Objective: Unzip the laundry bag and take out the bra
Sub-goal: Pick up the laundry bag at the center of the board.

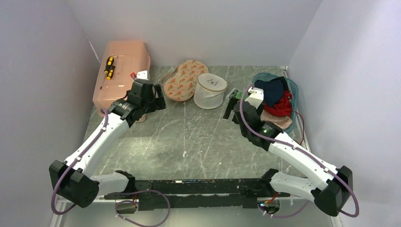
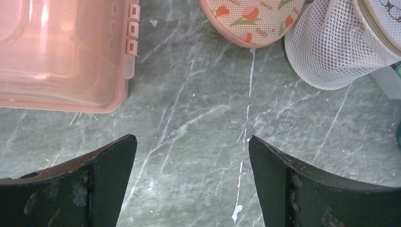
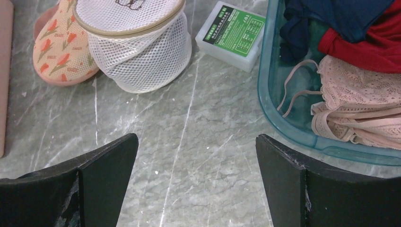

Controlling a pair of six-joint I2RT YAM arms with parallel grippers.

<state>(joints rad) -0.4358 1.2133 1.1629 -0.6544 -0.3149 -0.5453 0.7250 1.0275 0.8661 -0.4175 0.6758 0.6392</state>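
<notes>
The laundry bag (image 1: 210, 91) is a white mesh drum with a cream rim, standing upright with its lid shut at the back middle of the table. It shows at the top right of the left wrist view (image 2: 331, 47) and the top left of the right wrist view (image 3: 137, 52). The bra is in the teal basket. My left gripper (image 1: 158, 98) hangs open over bare table to the bag's left, nothing between its fingers (image 2: 190, 138). To the bag's right my right gripper (image 1: 231, 109) is open and empty too (image 3: 196, 136).
A pink plastic box (image 1: 122, 71) with a yellow-black screwdriver (image 1: 109, 67) on it sits back left. A beige padded piece with orange flowers (image 1: 182, 79) lies against the bag. A green-white box (image 3: 231, 35) and a teal basket (image 3: 265, 71) of clothes stand right.
</notes>
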